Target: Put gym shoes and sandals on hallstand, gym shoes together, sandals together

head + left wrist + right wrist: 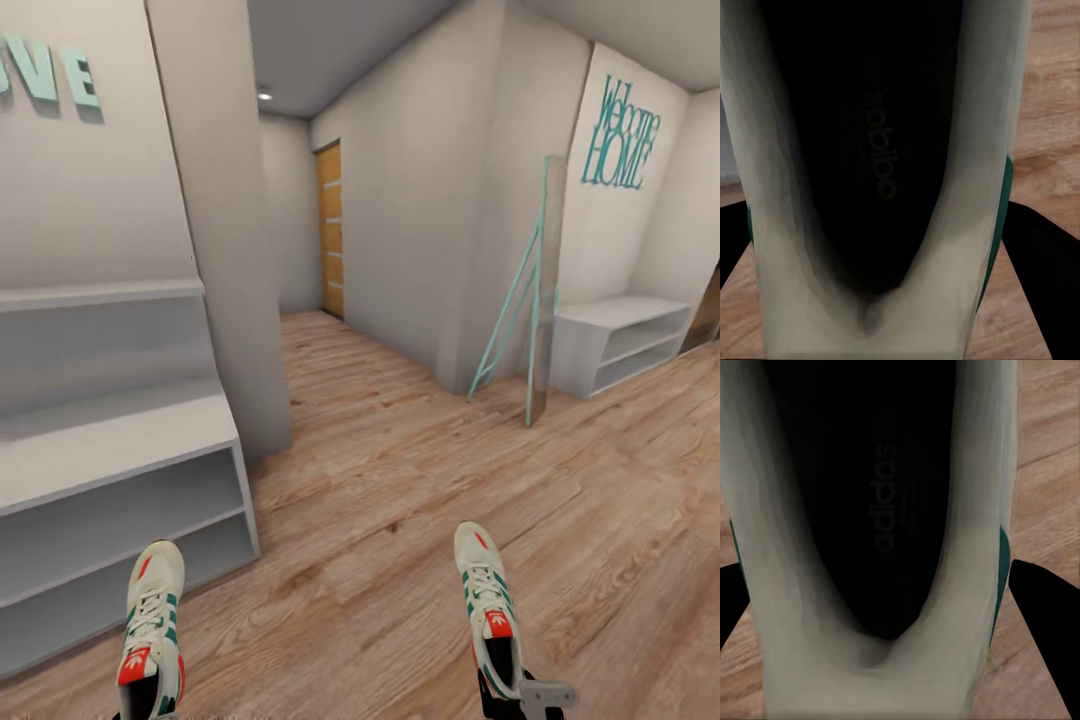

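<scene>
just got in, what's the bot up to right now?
It is carrying one gym shoe in each arm. The left gym shoe and the right gym shoe sit at the bottom of the head view, toes forward, above the corridor floor. Each wrist camera looks straight into a shoe's dark inside with black fingers either side. The light-grey hallstand is just ahead on the robot's left, its shelves bare of shoes so far.

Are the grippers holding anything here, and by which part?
Each gripper holds one gym shoe at its heel end: the left gripper on the left shoe, the right gripper on the right shoe, dark fingers flanking the heel sides.
</scene>
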Controlling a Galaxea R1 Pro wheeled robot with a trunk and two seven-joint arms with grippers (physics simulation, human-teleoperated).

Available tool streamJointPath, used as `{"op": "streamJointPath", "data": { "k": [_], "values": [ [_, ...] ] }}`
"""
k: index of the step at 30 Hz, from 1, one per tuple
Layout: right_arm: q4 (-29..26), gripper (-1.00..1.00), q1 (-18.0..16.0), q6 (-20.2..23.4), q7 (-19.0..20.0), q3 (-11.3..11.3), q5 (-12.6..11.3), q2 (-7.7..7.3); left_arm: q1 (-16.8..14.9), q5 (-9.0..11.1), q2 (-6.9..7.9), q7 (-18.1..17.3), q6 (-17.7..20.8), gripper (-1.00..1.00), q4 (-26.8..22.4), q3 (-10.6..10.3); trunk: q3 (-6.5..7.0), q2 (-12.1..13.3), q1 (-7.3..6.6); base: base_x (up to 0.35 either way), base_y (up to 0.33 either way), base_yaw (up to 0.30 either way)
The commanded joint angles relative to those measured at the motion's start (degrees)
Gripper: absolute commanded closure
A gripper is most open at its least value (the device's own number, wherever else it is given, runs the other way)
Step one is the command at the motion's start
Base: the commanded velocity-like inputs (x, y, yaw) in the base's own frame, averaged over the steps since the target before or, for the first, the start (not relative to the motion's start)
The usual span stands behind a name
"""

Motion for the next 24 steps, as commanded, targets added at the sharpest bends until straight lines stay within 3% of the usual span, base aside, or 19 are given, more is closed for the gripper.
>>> {"op": "streamJointPath", "data": {
  "k": [1,10,21,24],
  "values": [
    [0.01,1.00,-0.02,-0.17,0.05,-0.24,0.26,0.02,-0.05,0.51,0.02,-0.11,-0.17,1.00,0.05,-0.12,-0.05,-0.02,-0.01,0.000,0.000,0.276],
    [0.01,1.00,-0.02,-0.18,0.05,-0.24,0.26,0.03,-0.05,0.55,0.02,-0.10,-0.14,1.00,-0.01,-0.12,-0.05,-0.02,-0.01,0.000,0.000,0.276],
    [0.01,1.00,-0.02,-0.17,0.05,-0.24,0.27,0.03,-0.05,0.51,0.02,0.35,0.01,1.00,0.05,-0.04,1.92,4.39,-2.43,0.000,0.000,0.276],
    [0.01,1.00,-0.02,-0.17,0.05,-0.24,0.27,0.03,-0.05,0.51,0.02,0.35,-0.04,1.00,0.05,-0.03,1.92,4.39,-2.43,0.000,0.000,0.276]
  ]
}}
